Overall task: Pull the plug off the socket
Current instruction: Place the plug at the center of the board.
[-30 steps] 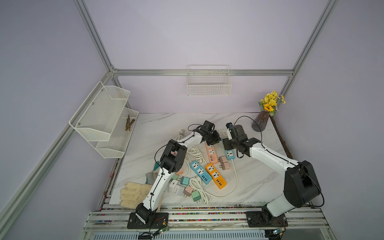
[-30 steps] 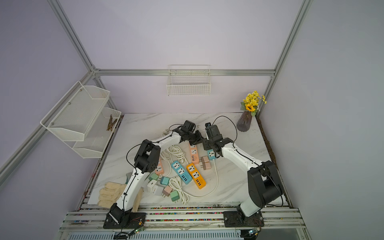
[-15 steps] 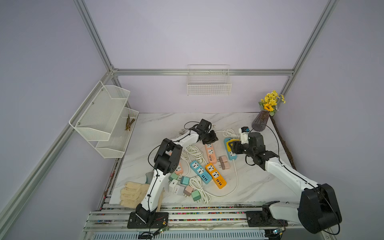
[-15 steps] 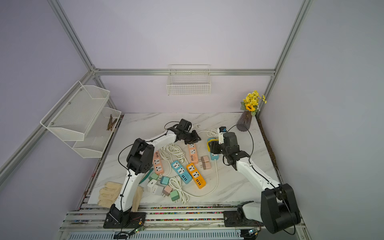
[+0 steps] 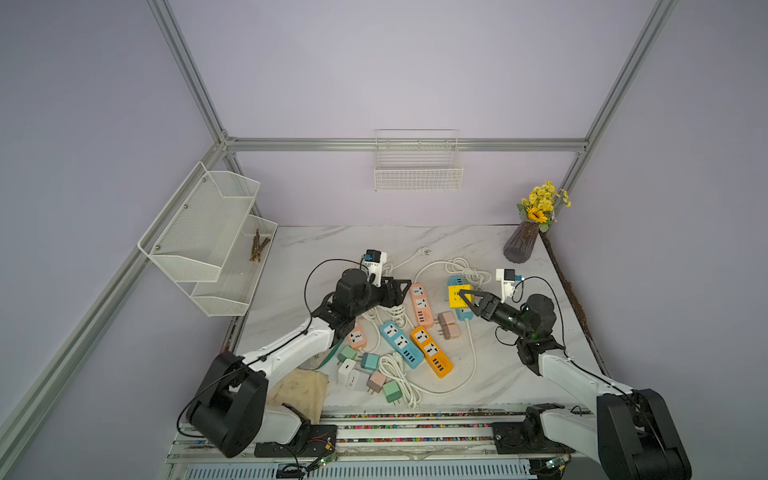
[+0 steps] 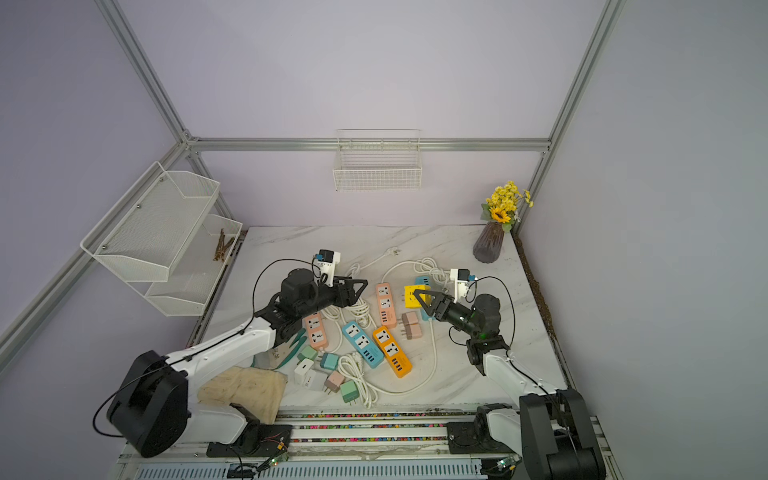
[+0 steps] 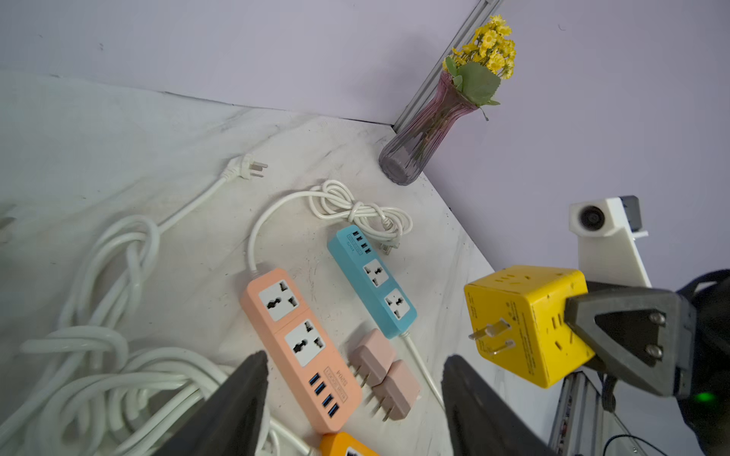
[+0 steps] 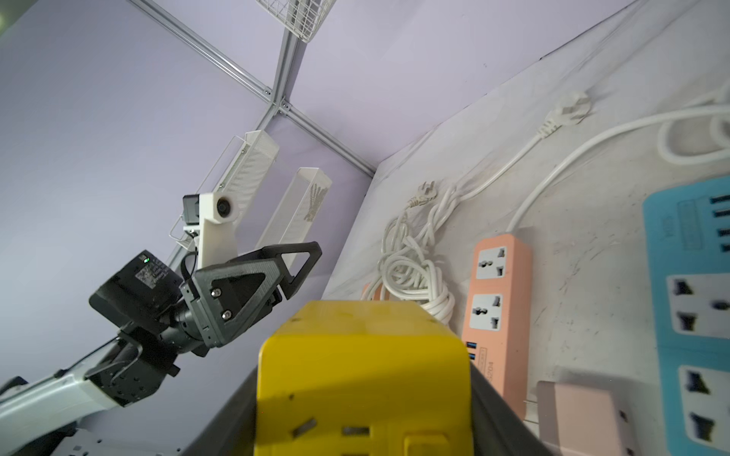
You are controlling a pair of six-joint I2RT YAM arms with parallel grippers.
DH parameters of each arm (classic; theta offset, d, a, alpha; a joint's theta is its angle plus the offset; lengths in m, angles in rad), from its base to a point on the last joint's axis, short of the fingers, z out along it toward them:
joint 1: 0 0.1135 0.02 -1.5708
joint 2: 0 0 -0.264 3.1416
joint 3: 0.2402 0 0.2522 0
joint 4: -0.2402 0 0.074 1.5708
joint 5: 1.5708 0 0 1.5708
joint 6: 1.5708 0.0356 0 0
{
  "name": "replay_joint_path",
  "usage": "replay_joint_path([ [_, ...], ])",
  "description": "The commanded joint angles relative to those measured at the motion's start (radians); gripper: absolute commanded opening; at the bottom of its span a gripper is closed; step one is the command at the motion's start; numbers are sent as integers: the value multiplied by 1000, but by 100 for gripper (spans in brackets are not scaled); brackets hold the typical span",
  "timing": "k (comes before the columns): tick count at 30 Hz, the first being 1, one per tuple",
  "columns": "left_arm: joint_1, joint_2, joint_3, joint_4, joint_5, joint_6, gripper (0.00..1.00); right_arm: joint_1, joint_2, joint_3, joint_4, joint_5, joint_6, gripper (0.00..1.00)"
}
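You have five power strips on the counter [image 5: 332,249]: two salmon strips [image 5: 419,305], two blue strips [image 5: 399,341] and one orange strip [image 5: 432,351]. There is one yellow cube socket [image 5: 455,291]. You can count eight small adapters: two pink adapters [image 5: 446,326] mid-counter and six mixed adapters [image 5: 369,360] near the front edge. One vase [image 5: 519,247] stands in the far right corner.

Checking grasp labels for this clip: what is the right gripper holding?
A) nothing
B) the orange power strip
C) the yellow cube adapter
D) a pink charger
C: the right gripper is closed on the yellow cube adapter, whose prongs show bare in the left wrist view.
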Motion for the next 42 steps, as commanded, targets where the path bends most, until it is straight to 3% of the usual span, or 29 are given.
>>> replay_joint_path([
  [1,10,-136,-131,148,-117,74,84,-5,63,15,187,-100,98,17],
  [5,24,-304,-296,169,-176,80,100,7,198,57,207,-114,80,23],
  [11,35,-521,-454,138,-304,75,100,76,378,192,2,17,-44,23],
  [14,38,-598,-499,85,-362,78,100,114,452,281,-116,97,-119,27],
  [23,44,-797,-566,-55,-426,84,99,155,667,479,-199,163,-149,29],
  [33,45,-856,-577,-87,-434,86,100,184,748,640,-375,273,-246,33],
  [38,44,-856,-577,-91,-431,85,100,169,793,695,-374,221,-229,41],
  [42,45,-863,-578,-101,-432,85,100,153,814,703,-367,185,-222,54],
])
